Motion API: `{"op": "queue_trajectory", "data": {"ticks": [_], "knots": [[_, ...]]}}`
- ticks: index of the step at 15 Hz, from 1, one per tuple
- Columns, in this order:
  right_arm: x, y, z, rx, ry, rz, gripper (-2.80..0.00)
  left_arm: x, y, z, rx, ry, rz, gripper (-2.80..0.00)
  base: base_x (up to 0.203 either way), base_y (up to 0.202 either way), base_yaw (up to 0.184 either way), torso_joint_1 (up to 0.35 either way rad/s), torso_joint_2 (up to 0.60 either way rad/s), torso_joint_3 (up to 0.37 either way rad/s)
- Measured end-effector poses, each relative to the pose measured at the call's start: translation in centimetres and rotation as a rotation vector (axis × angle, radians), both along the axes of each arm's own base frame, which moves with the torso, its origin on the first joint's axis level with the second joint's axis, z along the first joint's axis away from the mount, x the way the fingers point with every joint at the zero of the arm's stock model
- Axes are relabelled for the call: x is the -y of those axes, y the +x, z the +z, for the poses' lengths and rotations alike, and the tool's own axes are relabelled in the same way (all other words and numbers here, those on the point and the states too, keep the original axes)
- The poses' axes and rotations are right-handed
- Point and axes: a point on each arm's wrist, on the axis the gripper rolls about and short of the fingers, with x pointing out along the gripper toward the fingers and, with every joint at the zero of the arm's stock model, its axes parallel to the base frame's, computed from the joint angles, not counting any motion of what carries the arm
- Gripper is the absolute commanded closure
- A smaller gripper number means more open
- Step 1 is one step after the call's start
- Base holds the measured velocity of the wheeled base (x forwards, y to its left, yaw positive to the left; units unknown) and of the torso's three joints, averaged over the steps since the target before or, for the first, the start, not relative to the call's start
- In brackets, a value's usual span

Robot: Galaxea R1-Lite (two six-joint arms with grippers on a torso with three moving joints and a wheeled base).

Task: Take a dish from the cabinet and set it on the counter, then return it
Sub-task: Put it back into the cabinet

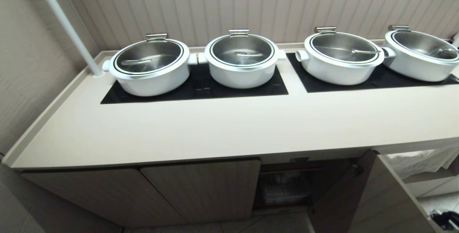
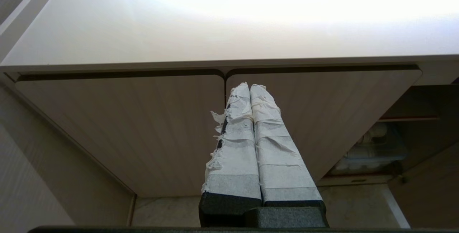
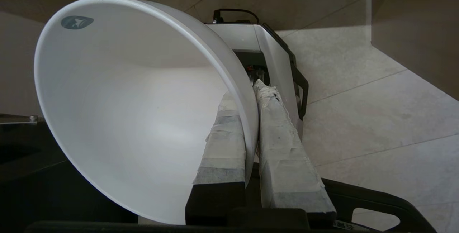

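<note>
One white bowl [image 3: 136, 111] filled the right wrist view, its rim clamped between the two taped fingers [image 3: 224, 147] of the right pincer [image 3: 252, 95], above the tiled floor [image 3: 376, 125] and off the worktop [image 1: 229, 125]. The left pincer [image 2: 250, 88] had its two fingers pressed together on nothing, before two closed cabinet doors [image 2: 143, 125]. Four lidded white pots [image 1: 150, 66] stood on two black cooktop panels [image 1: 200, 89]. One door [image 1: 358, 197] hung open.

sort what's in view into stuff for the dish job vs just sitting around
Job: bowl, pinched at its rim by the right gripper; open cabinet; counter.
Lying about: four lidded pots; pole; bin of cups; left gripper, shut and empty.
</note>
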Motion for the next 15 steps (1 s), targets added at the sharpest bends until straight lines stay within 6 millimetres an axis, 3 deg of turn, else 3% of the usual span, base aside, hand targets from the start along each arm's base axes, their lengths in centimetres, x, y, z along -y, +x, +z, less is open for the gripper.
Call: {"op": "queue_trajectory", "data": {"ticks": [15], "knots": [[0.09,-0.15,-0.83,0.044,0.011,-0.008,0.00,0.00,0.00,0.01,0.000,0.000,0.001,0.00,0.000,0.000,0.000,-0.016,0.04,0.019]]}}
